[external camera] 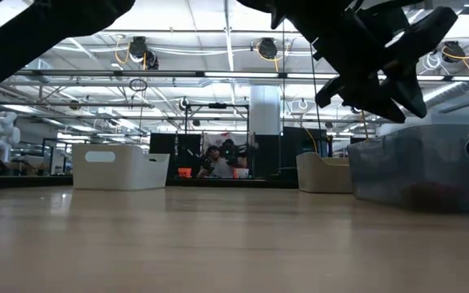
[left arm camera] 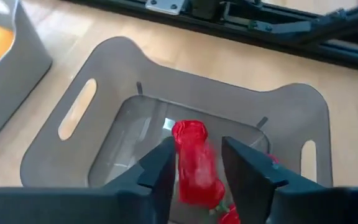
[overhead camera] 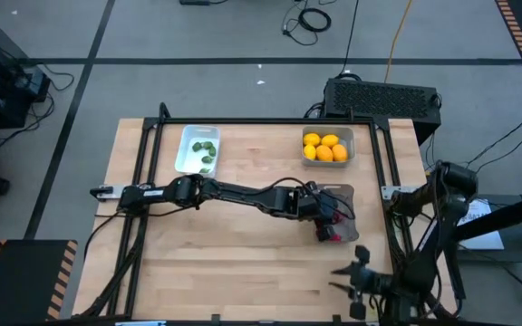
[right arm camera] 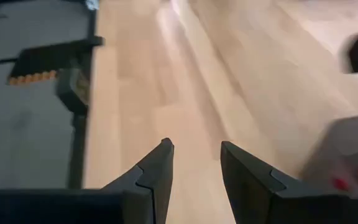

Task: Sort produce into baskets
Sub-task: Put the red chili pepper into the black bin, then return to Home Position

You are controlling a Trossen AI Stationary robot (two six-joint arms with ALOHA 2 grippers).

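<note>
On the table [overhead camera: 243,263], the leafy pieces [overhead camera: 206,154] lie in the far-left basket [overhead camera: 186,154], the lemon-like fruits [overhead camera: 324,148] in the far-right basket [overhead camera: 349,138], and the berry-like pieces [overhead camera: 330,232] in the nearer basket [overhead camera: 344,192] below it.

A light wooden table [overhead camera: 243,263] fills the centre of the high view, on a grey floor [overhead camera: 198,36] crossed by dark tape lines. Cables [overhead camera: 314,18] trail at top centre, and a black vented box [overhead camera: 381,95] sits at the table's upper right edge. In the low view, a white ceiling with long strip lights [external camera: 243,75] spans the top — a person [external camera: 214,163] sits mid-frame, far back among dark equipment.
</note>
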